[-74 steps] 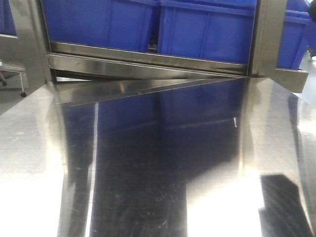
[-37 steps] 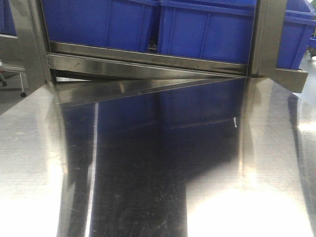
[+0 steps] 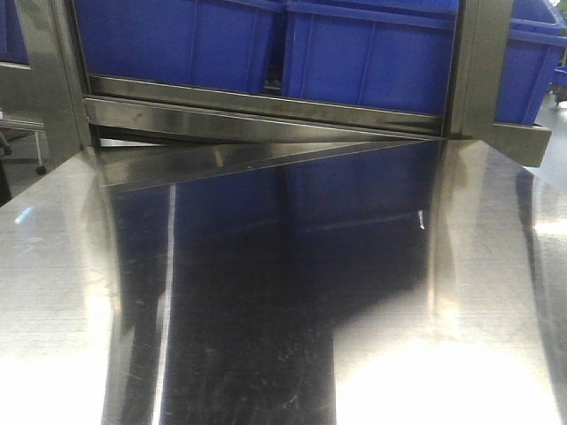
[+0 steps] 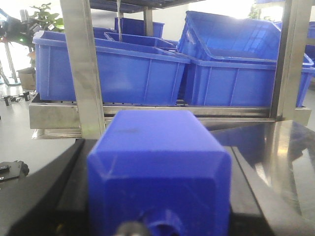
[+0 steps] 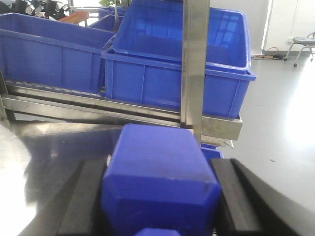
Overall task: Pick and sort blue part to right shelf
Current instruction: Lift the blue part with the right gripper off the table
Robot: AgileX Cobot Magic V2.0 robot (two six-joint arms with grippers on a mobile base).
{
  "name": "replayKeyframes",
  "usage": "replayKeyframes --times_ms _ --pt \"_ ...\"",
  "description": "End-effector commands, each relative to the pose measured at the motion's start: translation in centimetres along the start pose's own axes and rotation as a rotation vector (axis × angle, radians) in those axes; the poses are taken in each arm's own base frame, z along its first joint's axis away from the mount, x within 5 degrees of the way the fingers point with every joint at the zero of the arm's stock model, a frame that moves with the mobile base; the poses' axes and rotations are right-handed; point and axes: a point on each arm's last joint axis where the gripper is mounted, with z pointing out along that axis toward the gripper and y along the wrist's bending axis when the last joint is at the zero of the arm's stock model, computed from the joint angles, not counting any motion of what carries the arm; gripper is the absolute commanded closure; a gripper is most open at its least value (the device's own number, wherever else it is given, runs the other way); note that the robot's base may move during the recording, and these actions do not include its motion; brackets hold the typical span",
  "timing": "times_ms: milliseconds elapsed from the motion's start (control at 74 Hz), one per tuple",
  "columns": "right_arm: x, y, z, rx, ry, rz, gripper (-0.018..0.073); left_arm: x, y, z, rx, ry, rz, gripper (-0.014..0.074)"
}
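Only a dark sliver of the left arm shows in my front camera. It otherwise gives only the steel bench (image 3: 53, 292) and the lower rail of the right shelf (image 3: 266, 111), with its blue tubs (image 3: 372, 62) cut off at the top edge. At the left wrist, the left end effector (image 4: 157, 142) is clamped on a blue part (image 4: 157, 167), with dark fingers (image 4: 44, 196) against both flanks. The part's near end is blurred and cropped. The right end effector (image 5: 157, 162) grips a second blue part (image 5: 157, 182) the same way, and its underside is hidden. Both parts sit short of the shelf, outside the tubs. A shelf post (image 4: 83, 73) stands just left of the left part's line. Another post (image 5: 194, 64) rises almost straight ahead of the right one. Open floor (image 5: 285, 123) lies beyond the shelf's right end.
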Motion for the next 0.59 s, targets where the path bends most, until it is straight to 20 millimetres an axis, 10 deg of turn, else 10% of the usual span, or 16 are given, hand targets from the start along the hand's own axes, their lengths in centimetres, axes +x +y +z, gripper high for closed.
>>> replayKeyframes --times_ms 0,581 --pt "-1.59 -0.01 -0.89 -0.006 -0.129 -0.02 0.0282 -1.71 0.03 -0.89 0.0 -0.135 0.0 0.0284" --pt "-1.57 0.02 -0.8 -0.008 -0.137 -0.021 0.0282 -1.71 0.03 -0.89 0.0 -0.135 0.0 0.0284"
